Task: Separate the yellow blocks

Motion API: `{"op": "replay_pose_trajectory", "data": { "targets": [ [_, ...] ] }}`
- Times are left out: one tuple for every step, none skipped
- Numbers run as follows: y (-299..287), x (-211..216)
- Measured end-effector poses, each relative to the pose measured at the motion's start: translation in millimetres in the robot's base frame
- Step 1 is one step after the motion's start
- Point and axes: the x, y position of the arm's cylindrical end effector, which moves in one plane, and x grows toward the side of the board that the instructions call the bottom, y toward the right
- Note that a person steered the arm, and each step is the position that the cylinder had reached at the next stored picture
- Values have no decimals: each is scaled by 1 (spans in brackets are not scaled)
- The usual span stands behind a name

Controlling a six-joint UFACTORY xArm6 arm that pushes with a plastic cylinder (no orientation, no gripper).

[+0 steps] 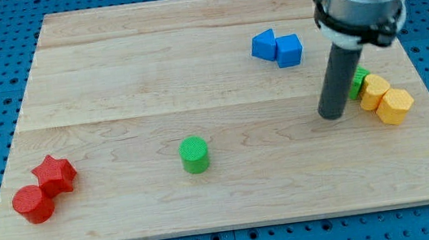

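Two yellow blocks lie touching at the view's right: one upper left, a hexagonal one lower right. A small green block touches the upper yellow block on its upper left, partly hidden by the rod. My tip rests on the board just left of this cluster, a short gap from the yellow blocks.
Two blue blocks touch at the upper middle right. A green cylinder stands at the lower centre. A red star and red cylinder touch at the lower left. The wooden board lies on a blue pegboard.
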Motion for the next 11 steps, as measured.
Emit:
{"op": "replay_pose_trajectory", "data": {
  "targets": [
    [28,39],
    [97,61],
    [153,61],
    [178,47],
    [185,21],
    [185,-9],
    [181,-19],
    [181,-19],
    [141,-19],
    [68,-18],
    [-6,-18]
  ]
}}
